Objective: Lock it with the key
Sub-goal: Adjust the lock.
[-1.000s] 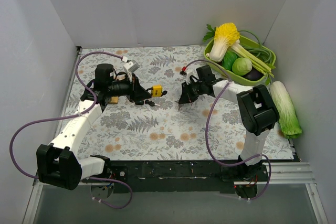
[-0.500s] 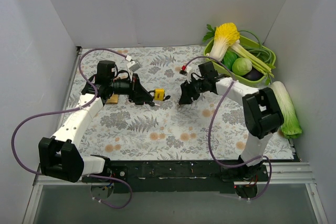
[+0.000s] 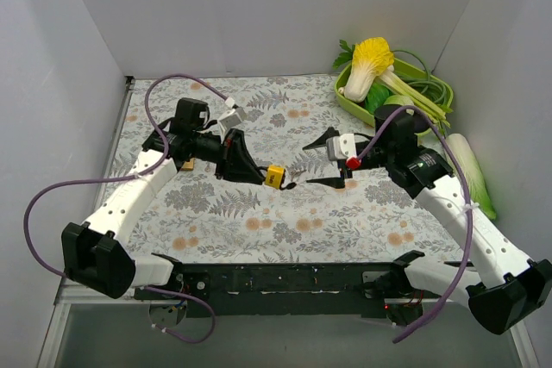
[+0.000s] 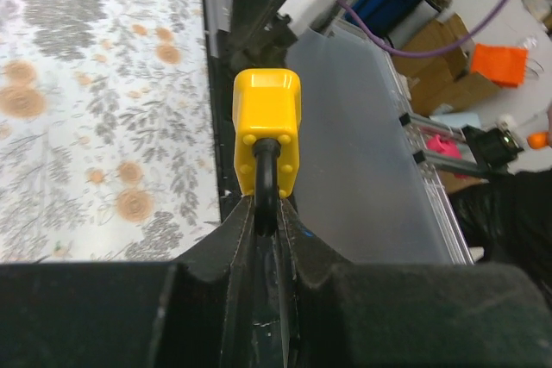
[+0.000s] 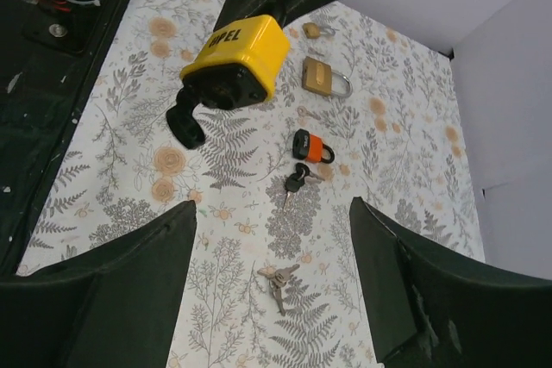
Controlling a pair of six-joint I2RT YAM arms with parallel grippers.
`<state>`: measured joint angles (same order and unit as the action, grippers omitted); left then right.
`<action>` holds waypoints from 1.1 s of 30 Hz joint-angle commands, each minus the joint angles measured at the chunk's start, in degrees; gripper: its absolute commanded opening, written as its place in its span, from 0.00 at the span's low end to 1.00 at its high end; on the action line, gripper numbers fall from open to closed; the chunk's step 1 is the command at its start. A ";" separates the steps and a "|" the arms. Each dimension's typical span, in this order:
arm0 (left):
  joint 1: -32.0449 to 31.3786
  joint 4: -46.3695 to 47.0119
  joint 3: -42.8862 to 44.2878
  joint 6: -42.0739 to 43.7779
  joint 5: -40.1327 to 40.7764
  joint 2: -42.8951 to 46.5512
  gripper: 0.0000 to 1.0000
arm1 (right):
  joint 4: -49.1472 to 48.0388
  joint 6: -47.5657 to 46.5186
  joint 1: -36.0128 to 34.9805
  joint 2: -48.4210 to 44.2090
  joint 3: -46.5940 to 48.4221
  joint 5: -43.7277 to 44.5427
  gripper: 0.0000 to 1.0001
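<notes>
The left pincer (image 4: 266,213) is clamped on the black shackle (image 4: 266,180) of a yellow block-shaped padlock (image 4: 267,122), just ahead of the right pincer (image 3: 321,161), whose jaws stand apart.

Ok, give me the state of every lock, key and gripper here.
yellow padlock, held aloft by its shackle.
black key, stuck in the yellow padlock's base.
left gripper, shut on the shackle.
right gripper, open, holding nothing.
brass padlock, lying flat, shackle looks closed.

One yellow padlock (image 5: 237,53), two brass padlocks (image 5: 321,75), one orange padlock (image 5: 312,146), two key bunches (image 5: 276,282).
</notes>
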<state>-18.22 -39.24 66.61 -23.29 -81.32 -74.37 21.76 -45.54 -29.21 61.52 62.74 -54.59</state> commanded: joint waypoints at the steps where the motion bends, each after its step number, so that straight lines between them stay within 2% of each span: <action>1: -6.99 -2.68 3.44 3.34 -5.96 0.80 0.00 | 6.09 -10.79 -3.48 -1.31 -0.08 0.00 0.80; 11: -9.29 -3.03 5.37 3.34 -6.22 -1.30 0.00 | 15.15 -21.95 -13.41 -5.44 1.16 4.48 0.83; 22: -10.61 -4.26 5.37 4.13 -5.69 -1.66 0.00 | 11.20 -17.57 -14.21 -4.83 2.03 5.64 0.87; 28: -11.05 -4.35 5.11 4.48 -5.61 -1.83 0.00 | 10.06 -15.11 -16.22 -4.39 3.26 5.10 0.79; 33: -11.14 -4.35 5.46 4.57 -5.43 -2.18 0.00 | 8.13 -12.30 -17.72 -4.12 3.70 5.72 0.66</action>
<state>-29.02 -43.62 69.52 -19.68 -82.83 -77.38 33.45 -60.90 -45.71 57.36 63.70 -48.42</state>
